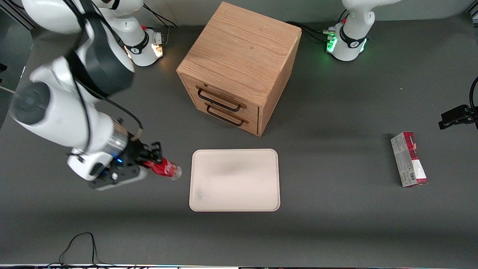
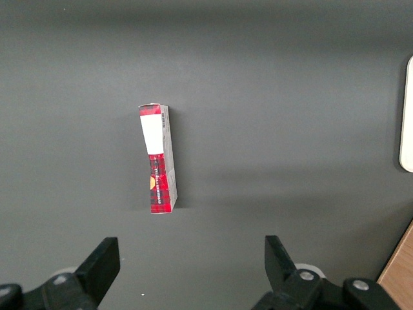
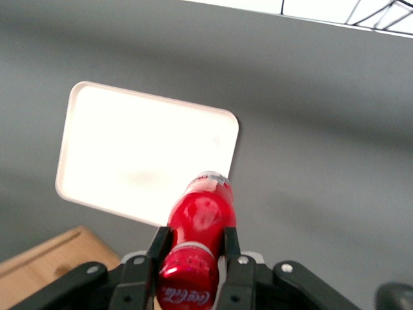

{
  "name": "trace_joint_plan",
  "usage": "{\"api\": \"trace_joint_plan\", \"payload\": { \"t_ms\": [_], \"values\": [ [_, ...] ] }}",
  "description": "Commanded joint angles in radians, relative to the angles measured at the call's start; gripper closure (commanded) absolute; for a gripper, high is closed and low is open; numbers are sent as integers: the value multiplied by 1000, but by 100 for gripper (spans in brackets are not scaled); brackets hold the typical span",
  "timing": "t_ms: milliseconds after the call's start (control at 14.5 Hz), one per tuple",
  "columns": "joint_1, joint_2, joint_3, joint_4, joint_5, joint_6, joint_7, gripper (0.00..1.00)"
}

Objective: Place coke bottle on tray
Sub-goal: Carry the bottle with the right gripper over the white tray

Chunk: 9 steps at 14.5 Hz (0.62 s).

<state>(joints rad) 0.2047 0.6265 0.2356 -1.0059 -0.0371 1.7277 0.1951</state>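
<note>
The tool (image 1: 154,163) is clamped on the coke bottle (image 1: 164,168), its two black fingers (image 3: 159,247) pressed against the bottle's sides with no gap showing. It holds the bottle up off the dark grey desk (image 1: 336,231), tilted well over from upright, with the clear base pointing toward the tray (image 1: 234,180) and the cap end hidden among the fingers. The bottle is slim and red; white script shows along its body in the right wrist view (image 3: 193,245), and the base end looks pale and glassy. In the front view the base comes just beside the tray's short edge without reaching over it, so the bottle hangs over bare desk on the working arm's side of the tray. The tray is flat, pale cream-pink, with rounded corners, a low rim and a faint smudge near one corner. Farther from the front camera than the tray stands a wooden drawer cabinet (image 1: 239,63) with two dark handles. A red-and-grey carton (image 1: 409,159) lies toward the parked arm's end of the desk.
</note>
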Motion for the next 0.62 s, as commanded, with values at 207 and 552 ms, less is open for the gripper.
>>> {"api": "trace_joint_plan", "payload": {
  "t_ms": [207,552],
  "values": [
    [13,244,117,46,-202,261,224,100],
    [13,324,116,29,-251,343,233,95]
  ]
}}
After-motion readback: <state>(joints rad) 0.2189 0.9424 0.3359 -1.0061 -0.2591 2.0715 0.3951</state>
